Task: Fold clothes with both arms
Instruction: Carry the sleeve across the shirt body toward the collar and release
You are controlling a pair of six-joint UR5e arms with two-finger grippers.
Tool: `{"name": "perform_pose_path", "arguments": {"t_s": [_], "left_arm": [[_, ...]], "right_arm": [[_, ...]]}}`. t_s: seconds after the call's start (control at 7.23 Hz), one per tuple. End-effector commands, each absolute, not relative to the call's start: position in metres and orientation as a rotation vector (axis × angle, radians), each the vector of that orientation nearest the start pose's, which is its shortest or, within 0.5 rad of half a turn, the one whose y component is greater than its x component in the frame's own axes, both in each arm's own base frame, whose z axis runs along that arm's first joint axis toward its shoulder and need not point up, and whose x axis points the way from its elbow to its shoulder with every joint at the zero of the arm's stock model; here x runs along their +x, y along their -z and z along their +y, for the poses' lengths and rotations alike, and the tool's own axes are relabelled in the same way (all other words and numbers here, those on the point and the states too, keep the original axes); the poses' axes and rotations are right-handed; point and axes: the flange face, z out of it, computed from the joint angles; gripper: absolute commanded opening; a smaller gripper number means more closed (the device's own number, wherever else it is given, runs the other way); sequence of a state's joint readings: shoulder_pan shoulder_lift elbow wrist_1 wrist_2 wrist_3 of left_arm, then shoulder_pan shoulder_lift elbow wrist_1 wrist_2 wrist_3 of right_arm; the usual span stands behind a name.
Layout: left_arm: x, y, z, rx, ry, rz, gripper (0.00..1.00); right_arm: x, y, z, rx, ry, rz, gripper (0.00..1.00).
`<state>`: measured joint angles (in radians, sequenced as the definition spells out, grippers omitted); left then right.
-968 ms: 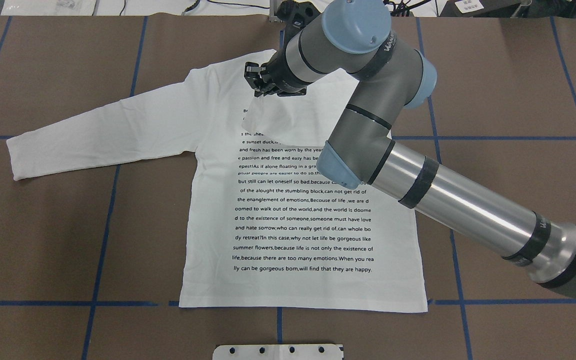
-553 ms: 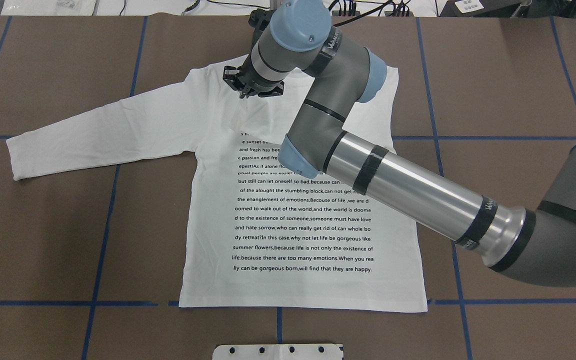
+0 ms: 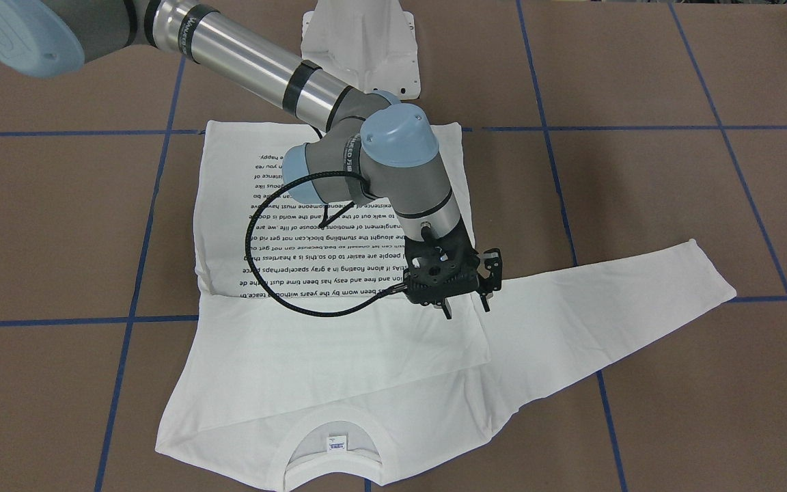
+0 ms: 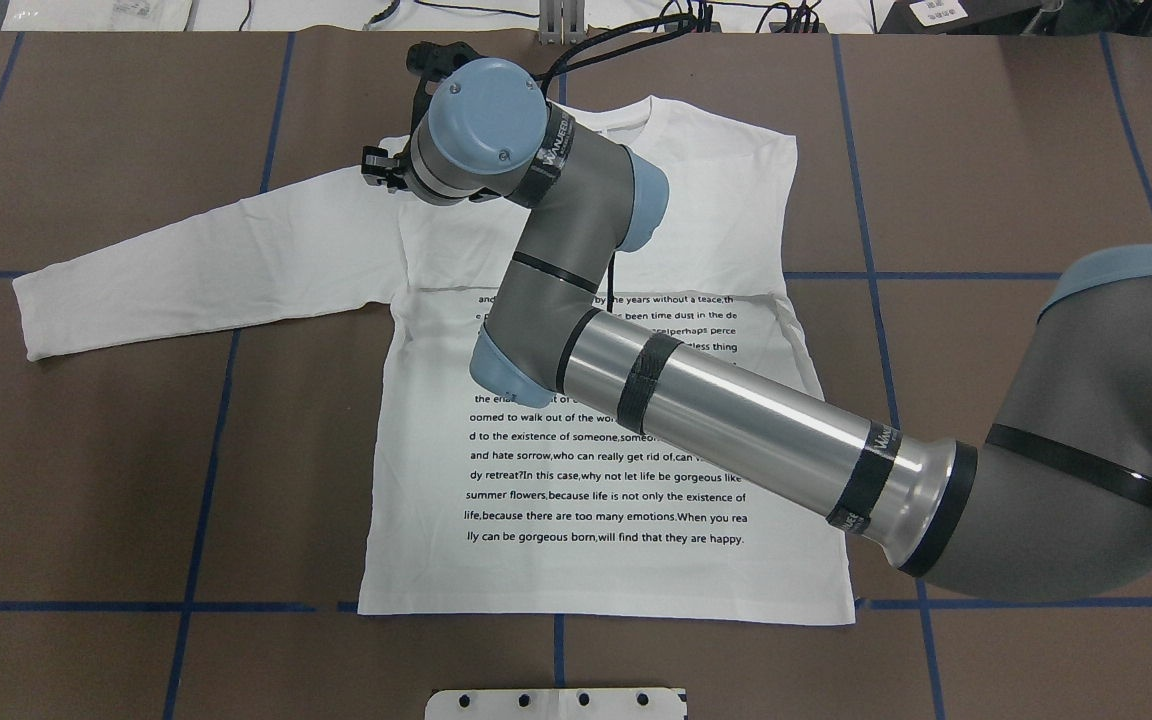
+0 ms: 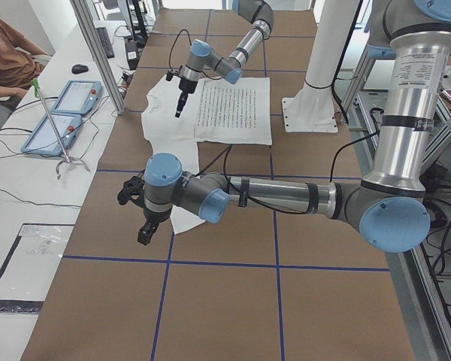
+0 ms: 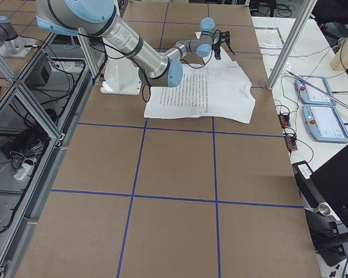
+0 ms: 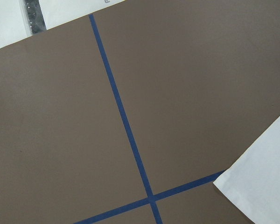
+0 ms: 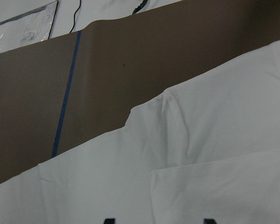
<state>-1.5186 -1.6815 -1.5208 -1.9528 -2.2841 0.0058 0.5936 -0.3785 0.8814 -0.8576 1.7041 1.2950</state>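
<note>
Blue tape lines point(image 4: 86, 606) cross the brown table point(image 4: 66, 470) bearing a pedestal base point(image 3: 359, 48).

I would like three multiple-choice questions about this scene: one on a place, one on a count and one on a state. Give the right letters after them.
1. Where is the right gripper?
A. over the lower hem
B. off the cloth entirely
C. over the T-shirt, near the base of the outstretched sleeve

2. How many sleeves lie stretched out to the side?
A. none
B. one
C. two

3. How do the right gripper's jaws stand?
A. open, holding nothing
B. shut on the hem
C. shut on a cuff

Answers:
1 C: the front-facing view shows it above the cloth there.
2 B: the other sleeve lies folded across the chest.
3 A: its fingers are apart, with no cloth between them.
</note>
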Motion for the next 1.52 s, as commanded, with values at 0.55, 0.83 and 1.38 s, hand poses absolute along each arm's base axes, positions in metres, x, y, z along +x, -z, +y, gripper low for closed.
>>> {"name": "perform_pose_path", "arguments": {"t_s": [0.55,0.83,1.38], "left_arm": [[0.048,-0.588,-0.561,0.291,0.047,0.832,1.00],[0.093,-0.592,-0.545,0.218,0.111,0.874,1.00],[0.156,-0.623,-0.532,0.166,0.116,0.835,1.00]], "right_arm": [[-0.549,-0.133,-0.591,0.236,-0.219,-1.053,1.00],[-0.471,-0.154,-0.614,0.050,-0.237,-0.939,1.00],[-0.257,-0.275,-0.628,0.016,-0.001,-0.770,1.00]]}}
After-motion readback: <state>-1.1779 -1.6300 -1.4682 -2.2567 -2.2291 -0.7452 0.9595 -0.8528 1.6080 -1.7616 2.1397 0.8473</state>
